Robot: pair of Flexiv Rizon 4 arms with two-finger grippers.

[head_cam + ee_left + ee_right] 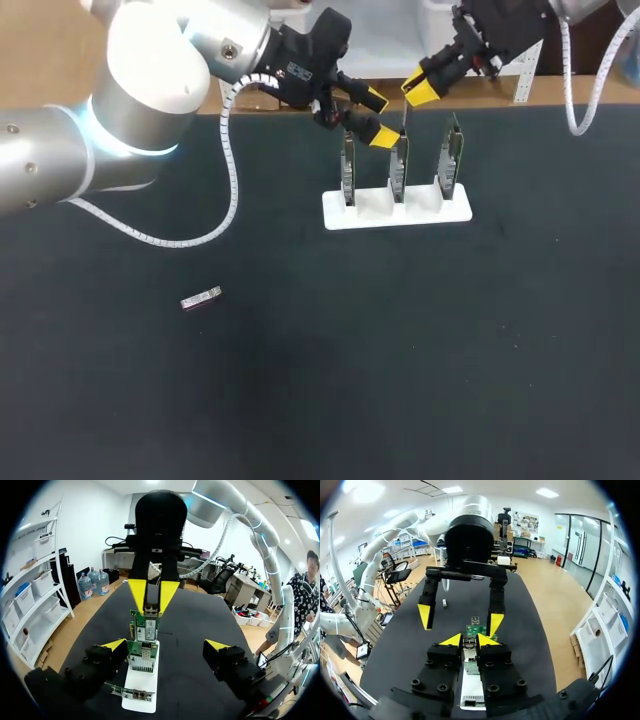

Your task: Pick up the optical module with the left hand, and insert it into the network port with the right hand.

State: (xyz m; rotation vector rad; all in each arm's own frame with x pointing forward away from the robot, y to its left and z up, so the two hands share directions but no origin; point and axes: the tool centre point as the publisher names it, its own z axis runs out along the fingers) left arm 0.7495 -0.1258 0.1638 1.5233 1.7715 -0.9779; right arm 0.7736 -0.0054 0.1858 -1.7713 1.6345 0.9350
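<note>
My right gripper is shut on a slim silver optical module, held upright just above the middle of three green network cards in a white stand. In the left wrist view the module sits between the right gripper's yellow fingertips, right over a card's port. My left gripper is open beside the left card, with its fingers on either side of the row. The right wrist view shows its own gripper narrowly shut above the cards.
A second small module lies loose on the black tabletop at the left, well clear of both arms; it also shows past the left gripper. The stand is near the table's far edge.
</note>
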